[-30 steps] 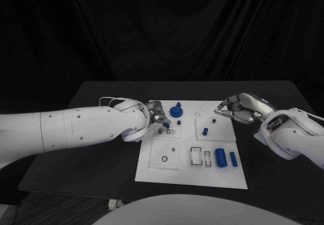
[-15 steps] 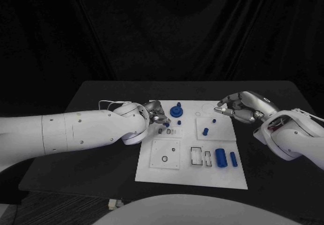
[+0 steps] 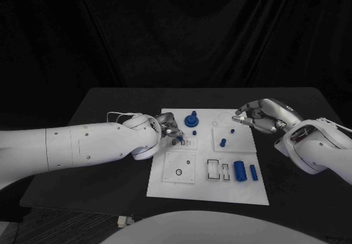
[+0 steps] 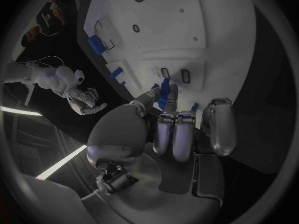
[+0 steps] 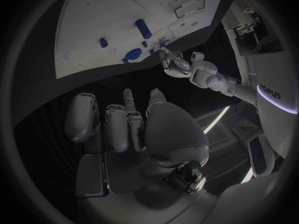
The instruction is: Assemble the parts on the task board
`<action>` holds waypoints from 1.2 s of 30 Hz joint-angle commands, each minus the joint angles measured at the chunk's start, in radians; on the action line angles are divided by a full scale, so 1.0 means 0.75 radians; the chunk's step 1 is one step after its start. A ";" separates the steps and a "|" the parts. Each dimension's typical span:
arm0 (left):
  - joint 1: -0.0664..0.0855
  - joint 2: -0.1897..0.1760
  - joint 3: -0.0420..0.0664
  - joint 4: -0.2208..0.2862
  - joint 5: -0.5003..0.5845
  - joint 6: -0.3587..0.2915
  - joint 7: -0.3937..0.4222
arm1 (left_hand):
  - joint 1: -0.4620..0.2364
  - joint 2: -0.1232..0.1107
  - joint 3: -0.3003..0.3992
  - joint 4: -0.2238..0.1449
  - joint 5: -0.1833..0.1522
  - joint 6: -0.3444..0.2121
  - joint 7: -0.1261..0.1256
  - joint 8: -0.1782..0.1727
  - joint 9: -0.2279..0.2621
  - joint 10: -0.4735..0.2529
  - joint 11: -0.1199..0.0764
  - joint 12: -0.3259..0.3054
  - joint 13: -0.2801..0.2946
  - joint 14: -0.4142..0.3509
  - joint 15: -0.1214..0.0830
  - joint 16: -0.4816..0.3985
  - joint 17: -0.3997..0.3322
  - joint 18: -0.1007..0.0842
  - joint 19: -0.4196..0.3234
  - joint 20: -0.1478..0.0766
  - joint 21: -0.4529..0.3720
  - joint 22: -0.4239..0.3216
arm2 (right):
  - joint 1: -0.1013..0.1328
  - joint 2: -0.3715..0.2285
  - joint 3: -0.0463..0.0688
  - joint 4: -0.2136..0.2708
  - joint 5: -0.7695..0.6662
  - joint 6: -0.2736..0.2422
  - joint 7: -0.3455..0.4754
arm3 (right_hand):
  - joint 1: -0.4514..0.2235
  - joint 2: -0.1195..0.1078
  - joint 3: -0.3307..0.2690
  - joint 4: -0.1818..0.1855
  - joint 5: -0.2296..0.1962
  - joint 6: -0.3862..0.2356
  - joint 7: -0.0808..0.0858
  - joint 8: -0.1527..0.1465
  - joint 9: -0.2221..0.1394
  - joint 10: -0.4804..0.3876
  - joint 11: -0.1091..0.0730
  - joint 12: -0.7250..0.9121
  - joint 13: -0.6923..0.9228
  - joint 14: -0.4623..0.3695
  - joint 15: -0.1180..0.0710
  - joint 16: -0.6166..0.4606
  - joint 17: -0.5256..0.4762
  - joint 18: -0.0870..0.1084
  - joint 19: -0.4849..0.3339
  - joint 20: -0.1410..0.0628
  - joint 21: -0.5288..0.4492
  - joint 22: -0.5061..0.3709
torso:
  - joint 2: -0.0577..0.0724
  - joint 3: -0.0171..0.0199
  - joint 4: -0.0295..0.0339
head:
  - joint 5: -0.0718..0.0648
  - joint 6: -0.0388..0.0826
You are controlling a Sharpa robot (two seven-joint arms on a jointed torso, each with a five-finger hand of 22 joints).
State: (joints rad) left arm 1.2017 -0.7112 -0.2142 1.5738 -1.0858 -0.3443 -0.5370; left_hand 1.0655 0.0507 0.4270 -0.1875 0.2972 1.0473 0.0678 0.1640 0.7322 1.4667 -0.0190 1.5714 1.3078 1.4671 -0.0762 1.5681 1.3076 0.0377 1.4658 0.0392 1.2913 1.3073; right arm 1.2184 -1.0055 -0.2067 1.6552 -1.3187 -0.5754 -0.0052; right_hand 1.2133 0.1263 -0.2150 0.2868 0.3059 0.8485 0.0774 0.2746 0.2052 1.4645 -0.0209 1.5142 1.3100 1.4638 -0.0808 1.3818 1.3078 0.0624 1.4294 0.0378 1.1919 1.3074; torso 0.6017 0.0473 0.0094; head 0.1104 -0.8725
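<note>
The white task board [image 3: 170, 179] lies in the middle of the black table. My left hand [image 3: 166, 126] hovers over the board's left side and pinches a small blue part [image 4: 164, 91] between thumb and a finger, just above two small slots [image 4: 175, 74]. My right hand [image 3: 258, 117] hangs over the board's far right corner, fingers loosely bent and apart, with nothing in them. A blue round part with a post [image 3: 191, 120] stands at the board's far edge. Two short blue pegs [image 3: 223, 143] stand on the right block. A thick blue cylinder [image 3: 239, 171] and a slim one [image 3: 254, 172] lie near the front right.
Black table [image 3: 110, 168] surrounds the board on all sides, with dark curtain behind. A raised white block with a ring hole [image 3: 179, 168] sits on the board's front left. Two rectangular slots [image 3: 213, 170] lie beside the thick cylinder.
My left forearm has slid a little toward the board, while the hand stays over the slots with the blue part. My right hand has lifted slightly.
</note>
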 commanded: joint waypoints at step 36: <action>-0.027 0.007 0.001 -0.001 -0.004 -0.003 0.027 | 0.007 -0.009 0.000 0.037 -0.127 -0.036 -0.026 0.014 0.072 0.139 -0.015 -0.001 0.351 0.138 -0.011 0.004 0.351 0.029 0.010 -0.016 -0.035 0.223 | -0.007 0.006 0.001 -0.015 -0.003 0.014 -0.024 | 0.011 0.001 -0.010 0.005 0.009 0.010 0.006 0.006 0.001 0.082 0.007 -0.004 0.234 0.059 0.006 0.006 0.012 0.018 0.004 -0.003 0.009 0.218 | 0.000 0.0000 -0.0001 | 0.001 0.000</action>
State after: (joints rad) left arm 1.1852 -0.7083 -0.2130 1.5716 -1.0895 -0.3486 -0.5290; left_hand 1.0655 0.0508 0.4227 -0.1605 0.2041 1.0358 0.0570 0.1742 0.7324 1.4648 -0.0287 1.5714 1.3079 1.4670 -0.0764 1.5681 1.3074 0.0541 1.4657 0.0318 1.2695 1.3080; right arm 1.2153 -1.0014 -0.2065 1.6438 -1.3187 -0.5705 -0.0085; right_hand 1.2131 0.1261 -0.2178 0.2896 0.3058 0.8521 0.0810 0.2746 0.2052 1.4645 -0.0208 1.5146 1.3100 1.4639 -0.0807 1.3818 1.3075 0.0624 1.4294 0.0378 1.1919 1.3080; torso 0.6014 0.0476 0.0095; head 0.1104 -0.8725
